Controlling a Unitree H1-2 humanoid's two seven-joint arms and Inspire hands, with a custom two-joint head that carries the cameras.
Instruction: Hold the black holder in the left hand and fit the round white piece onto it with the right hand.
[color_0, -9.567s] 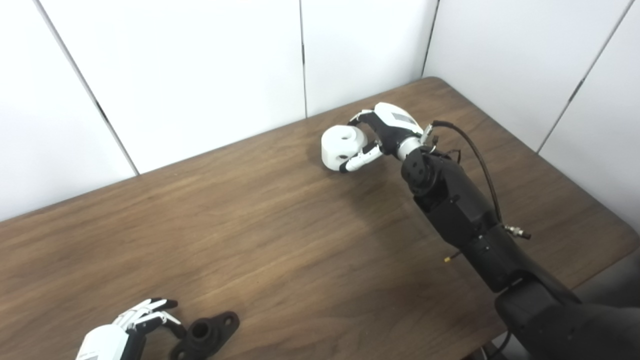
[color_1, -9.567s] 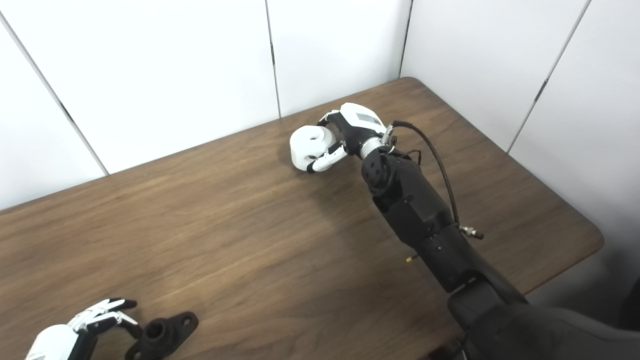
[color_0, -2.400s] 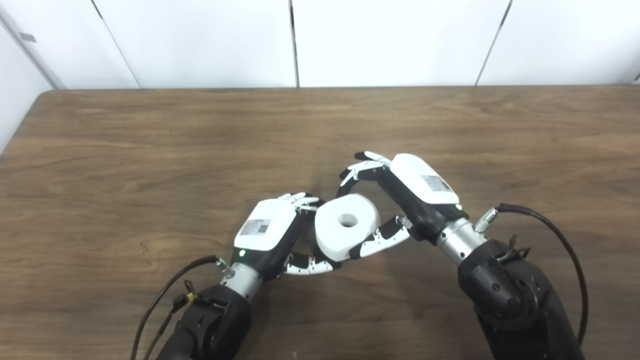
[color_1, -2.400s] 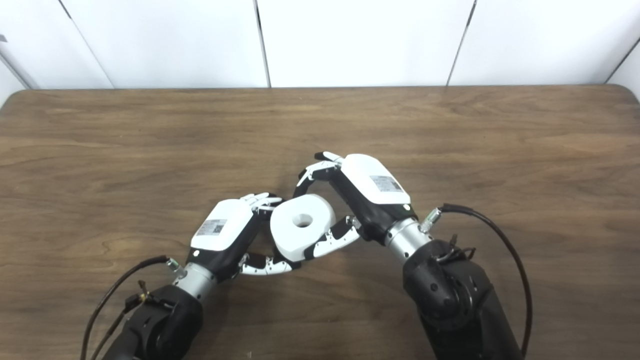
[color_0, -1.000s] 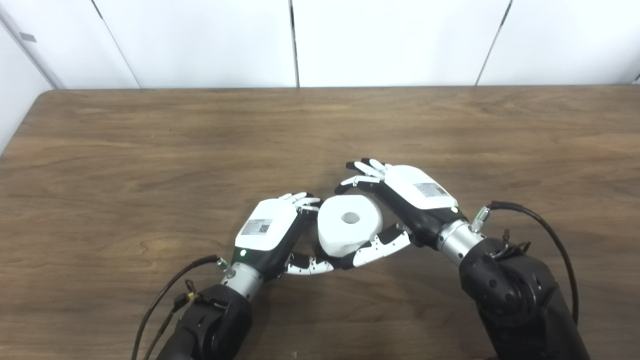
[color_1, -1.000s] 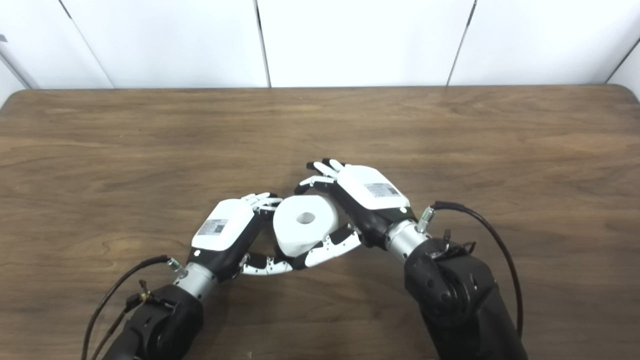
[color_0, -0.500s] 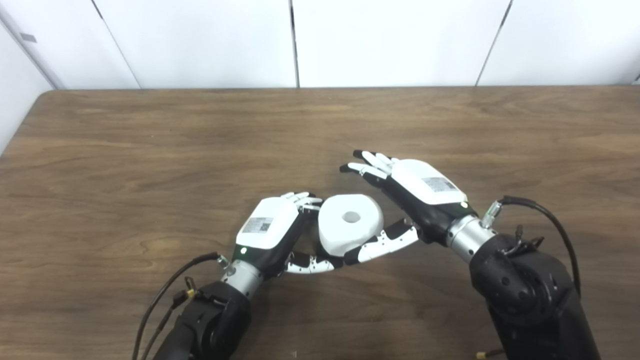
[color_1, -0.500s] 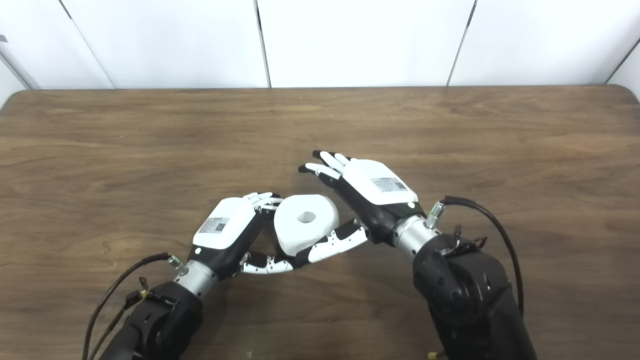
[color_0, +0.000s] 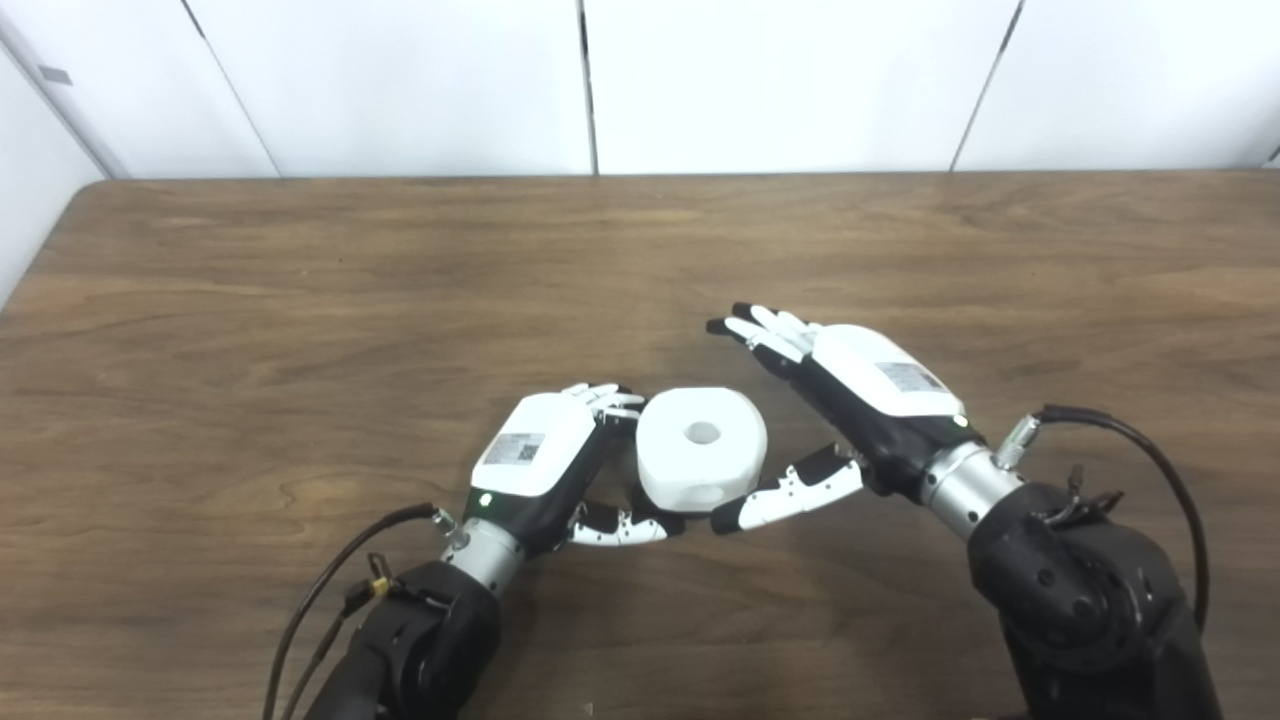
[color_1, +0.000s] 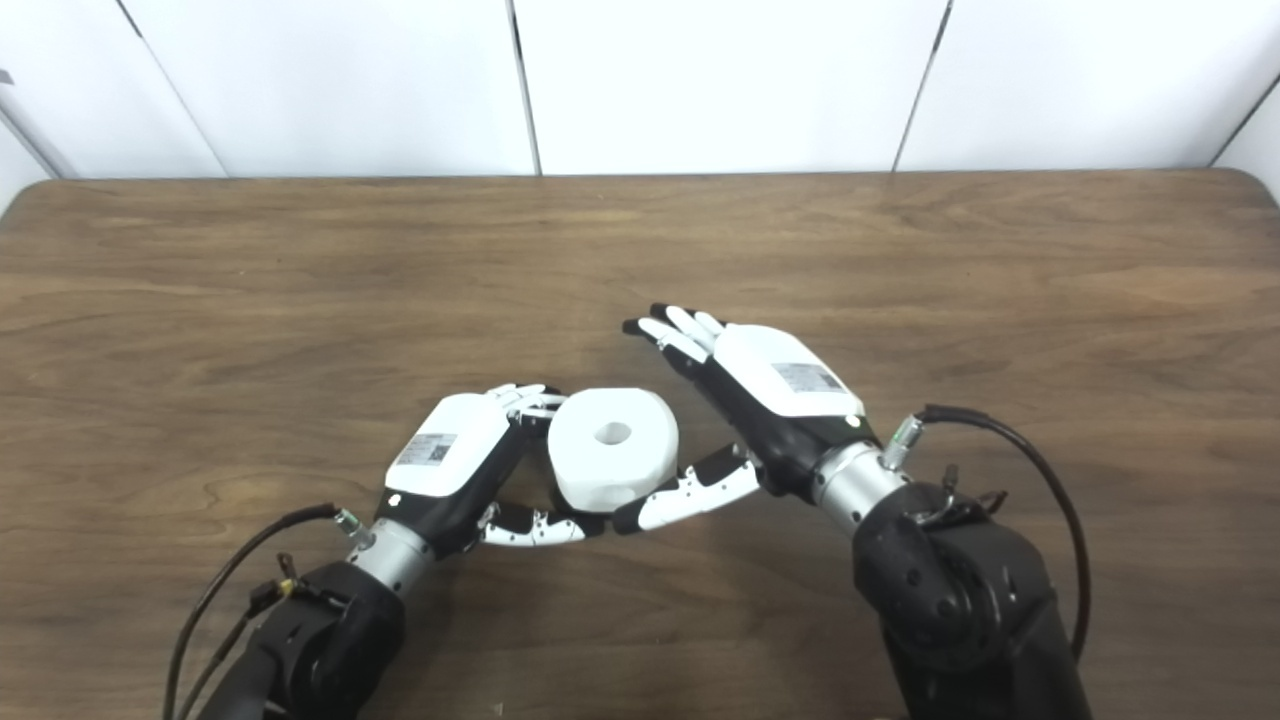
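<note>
1. Near the middle of the tabletop (color_0: 300, 300), toward its near edge, the round white piece (color_0: 702, 448) sits against my left hand (color_0: 545, 470), centre hole facing up.
2. My step, as I judge it, is letting go cleanly: I'd draw the right hand (color_0: 850, 400) straight away, thumb clear of the piece's lower rim, so nothing nudges it off its seat.
3. I can't see the black holder; it is hidden under the white piece and the left fingers, so I can't confirm the fit.
4. Right hand: spread wide, fingers flat, holding nothing, thumb tip just beside the piece.
5. Left hand: curled around whatever lies under the piece, presumably the holder, with fingertips touching the piece's side.
</note>
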